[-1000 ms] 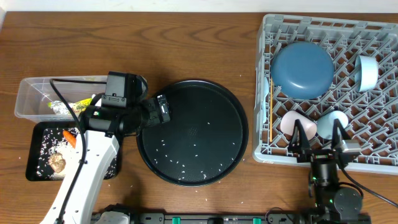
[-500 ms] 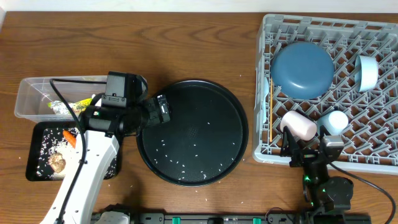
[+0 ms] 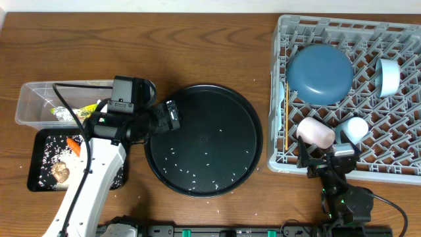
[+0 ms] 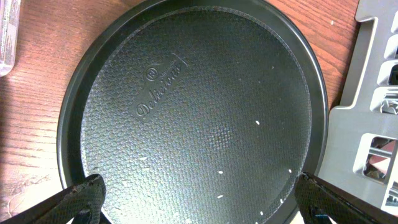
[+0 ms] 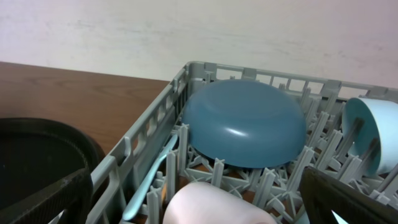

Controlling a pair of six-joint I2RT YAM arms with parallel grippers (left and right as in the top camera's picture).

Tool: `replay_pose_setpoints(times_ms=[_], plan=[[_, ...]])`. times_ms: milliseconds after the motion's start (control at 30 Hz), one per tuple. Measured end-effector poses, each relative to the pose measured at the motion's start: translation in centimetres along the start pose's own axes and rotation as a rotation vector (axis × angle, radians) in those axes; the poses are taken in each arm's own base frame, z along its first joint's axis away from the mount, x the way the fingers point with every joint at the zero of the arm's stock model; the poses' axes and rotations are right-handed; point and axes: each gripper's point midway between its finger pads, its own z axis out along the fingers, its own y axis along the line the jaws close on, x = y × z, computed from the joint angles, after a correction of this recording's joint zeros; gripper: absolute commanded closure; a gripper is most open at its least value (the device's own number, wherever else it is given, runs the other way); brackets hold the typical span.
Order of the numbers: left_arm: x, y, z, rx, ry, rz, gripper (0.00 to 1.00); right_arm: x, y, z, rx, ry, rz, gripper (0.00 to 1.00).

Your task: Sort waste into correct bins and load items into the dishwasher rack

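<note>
The dishwasher rack (image 3: 329, 22) sits to the right of the round black tray (image 3: 210, 112), its near wall almost against the tray's rim, so loading takes only a short reach. Inside it, on the side nearest the round tray, the dark-blue bowl (image 3: 319, 72) lies face down across the pegs, probably so it sheds water.

Left of the round tray are the two bins. The clear tub (image 3: 26, 99) is farther back and the black rectangular tray (image 3: 33, 174) is nearer the front, which keeps dry packaging apart from food scraps.

The left gripper (image 3: 172, 115) hovers over the round tray's left rim with its jaws spread and nothing between them. From there it could deal with whatever is left on the tray. The right gripper (image 3: 329, 158) is at the rack's front edge, well right of the round tray. Its jaws are spread wide, and the pink cup (image 3: 316, 133) lies just ahead of them, not pinched as far as I can tell.

Beyond the pink cup, farther from the round tray, rests a light-blue cup (image 3: 355, 128). Another light-blue cup (image 3: 389, 76) lies on its side at the rack's far right.

The white plastic utensil (image 3: 281, 99) and the chopstick (image 3: 287, 122) run along the rack wall closest to the round tray.

The wrapper (image 3: 85, 112) and foil (image 3: 60, 114) lie in the tub. The brown lump (image 3: 60, 172) and carrot piece (image 3: 74, 146) lie in the rectangular tray. Rice grains (image 3: 191, 174) dot the round tray's front half and look like the only waste not yet sorted.
</note>
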Motion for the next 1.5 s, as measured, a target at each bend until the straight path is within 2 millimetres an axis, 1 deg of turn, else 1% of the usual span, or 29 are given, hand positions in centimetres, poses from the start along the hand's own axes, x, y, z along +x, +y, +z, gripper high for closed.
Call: replay_pose_setpoints(times_ms=[900,1033,1100,1200,1333,1400,1500], plan=[[0.0,0.0,0.0,0.0,0.0,0.001,0.02,0.0,0.0,0.0,0.0,0.0,-0.013,0.01],[-0.1,-0.2,-0.5,0.008,-0.015,0.005,0.02,0.0,0.0,0.0,0.0,0.0,-0.013,0.01],[-0.3,-0.5,-1.5,0.024,-0.048,0.014,0.02,0.0,0.0,0.0,0.0,0.0,-0.013,0.01],[-0.5,-1.3,-3.7,0.06,-0.12,0.034,0.02,0.0,0.0,0.0,0.0,0.0,-0.013,0.01],[-0.4,-2.6,-8.2,0.132,-0.264,0.077,0.02,0.0,0.0,0.0,0.0,0.0,-0.013,0.01],[-0.1,-3.2,-11.1,0.177,-0.355,0.102,0.02,0.0,0.0,0.0,0.0,0.0,-0.013,0.01],[0.8,-3.8,-14.7,0.234,-0.47,0.135,0.02,0.0,0.0,0.0,-0.001,0.0,-0.013,0.01]])
